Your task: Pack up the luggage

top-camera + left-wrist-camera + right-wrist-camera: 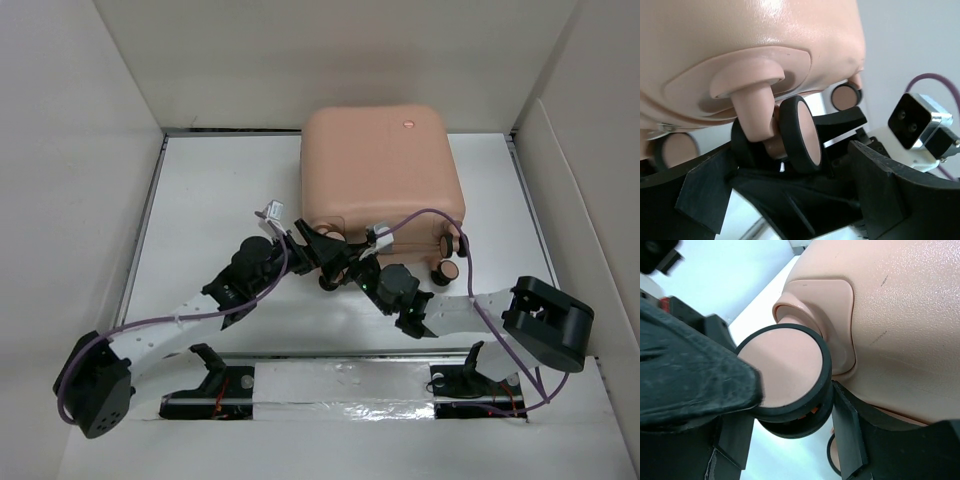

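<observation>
The peach-pink luggage [380,165] lies closed and flat at the back middle of the table, logo dot [407,125] up, wheels toward the arms. Both grippers meet at its near-left caster wheel [331,240]. My right gripper [352,268] is shut on that wheel [785,365], one finger [700,375] on each side of its rim. My left gripper [318,250] straddles the same wheel [802,137] with its jaws spread. A gap shows between the wheel and its right finger [890,185]. The shell fills both wrist views [740,35] [900,305].
Two more caster wheels [446,270] [452,243] stick out at the suitcase's near-right corner. Tall white walls [70,170] enclose the table on the left, back and right. The right arm's wrist camera [912,122] sits close beside my left gripper.
</observation>
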Tool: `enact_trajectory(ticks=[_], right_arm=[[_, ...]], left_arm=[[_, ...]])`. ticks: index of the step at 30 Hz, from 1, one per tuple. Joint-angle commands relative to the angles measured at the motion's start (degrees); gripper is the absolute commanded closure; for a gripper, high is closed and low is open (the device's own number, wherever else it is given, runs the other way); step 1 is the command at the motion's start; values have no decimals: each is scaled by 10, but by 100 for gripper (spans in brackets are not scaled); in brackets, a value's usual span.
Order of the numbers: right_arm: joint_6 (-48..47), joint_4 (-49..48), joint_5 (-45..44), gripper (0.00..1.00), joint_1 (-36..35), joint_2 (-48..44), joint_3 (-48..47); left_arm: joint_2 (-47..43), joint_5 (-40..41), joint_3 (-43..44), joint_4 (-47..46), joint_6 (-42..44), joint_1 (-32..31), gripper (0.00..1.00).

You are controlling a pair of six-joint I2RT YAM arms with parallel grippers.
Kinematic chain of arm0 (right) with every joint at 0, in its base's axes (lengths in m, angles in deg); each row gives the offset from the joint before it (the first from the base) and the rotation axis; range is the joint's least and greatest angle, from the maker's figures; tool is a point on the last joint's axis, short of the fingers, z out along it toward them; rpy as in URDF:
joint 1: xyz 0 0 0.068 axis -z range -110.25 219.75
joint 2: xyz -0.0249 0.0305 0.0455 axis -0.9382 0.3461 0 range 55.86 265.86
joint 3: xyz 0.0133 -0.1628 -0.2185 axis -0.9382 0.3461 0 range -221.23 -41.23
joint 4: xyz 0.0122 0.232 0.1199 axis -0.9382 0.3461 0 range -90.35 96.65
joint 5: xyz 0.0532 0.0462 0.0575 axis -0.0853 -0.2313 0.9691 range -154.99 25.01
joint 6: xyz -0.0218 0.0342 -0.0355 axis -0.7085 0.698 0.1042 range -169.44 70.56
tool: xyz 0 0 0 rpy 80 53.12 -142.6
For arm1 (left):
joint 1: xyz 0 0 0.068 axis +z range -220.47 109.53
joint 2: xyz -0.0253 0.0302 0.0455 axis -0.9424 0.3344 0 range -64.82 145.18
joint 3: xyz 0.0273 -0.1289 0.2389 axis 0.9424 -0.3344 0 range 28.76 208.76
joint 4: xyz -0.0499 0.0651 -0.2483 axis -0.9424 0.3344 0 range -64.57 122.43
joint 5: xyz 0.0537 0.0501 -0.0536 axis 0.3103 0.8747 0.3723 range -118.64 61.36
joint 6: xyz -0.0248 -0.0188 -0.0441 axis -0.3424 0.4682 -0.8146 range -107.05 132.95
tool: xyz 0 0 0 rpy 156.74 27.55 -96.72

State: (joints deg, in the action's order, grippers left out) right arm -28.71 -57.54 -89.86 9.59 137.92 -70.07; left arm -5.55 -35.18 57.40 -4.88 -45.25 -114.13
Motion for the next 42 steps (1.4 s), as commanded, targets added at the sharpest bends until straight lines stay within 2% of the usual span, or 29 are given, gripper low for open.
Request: enact_trajectory(ticks=[1, 3, 4, 5, 6, 7, 8, 10, 11, 13, 18, 19, 20, 22, 24, 32, 42], right_arm=[[-15, -65, -64, 80, 10, -24, -23], [-17, -59, -61, 81, 10, -31, -21], [-22, -55, -60, 81, 10, -36, -22], [-24, -50, -59, 81, 10, -36, -24], [-24, -50, -58, 82, 10, -37, -23], [-25, -50, -57, 82, 10, -38, -23], [-25, -49, -56, 82, 10, -39, -23], [-26, -46, -53, 82, 10, -39, -25], [-26, -45, -50, 82, 10, -39, -26], [-25, -44, -48, 82, 10, -43, -26], [-27, -29, -39, 82, 10, -57, -27], [-28, -27, -38, 82, 10, -62, -27], [-28, -21, -37, 82, 10, -64, -30], [-30, -18, -34, 82, 10, -68, -32], [-31, -16, -32, 82, 10, -67, -32], [-32, -14, -24, 83, 10, -66, -34], [-32, -15, -13, 82, 10, -65, -33]], left_arm=[[-56, 33, 60, 95, 102, 9, 14], [-91, 60, 74, 163, 122, 20, 13], [-102, 110, 75, 182, 131, 20, 14], [-128, 130, 73, 197, 144, 27, 18], [-143, 151, 61, 216, 149, 27, 26], [-154, 178, 49, 221, 152, 27, 56], [-172, 185, 37, 224, 146, 27, 71], [-180, 176, -9, 209, 142, 27, 96], [-175, 168, -23, 200, 142, 27, 100], [-165, 156, -64, 154, 160, 12, 100], [-144, 234, -123, 23, 217, -56, 100], [-134, 234, -121, 11, 229, -56, 90], [-109, 234, -119, 1, 236, -56, 84], [-84, 226, -105, -26, 257, -56, 75], [-48, 217, -92, -52, 272, -56, 72], [47, 212, -55, -102, 308, -56, 71], [107, 218, -23, -126, 318, -56, 72]])
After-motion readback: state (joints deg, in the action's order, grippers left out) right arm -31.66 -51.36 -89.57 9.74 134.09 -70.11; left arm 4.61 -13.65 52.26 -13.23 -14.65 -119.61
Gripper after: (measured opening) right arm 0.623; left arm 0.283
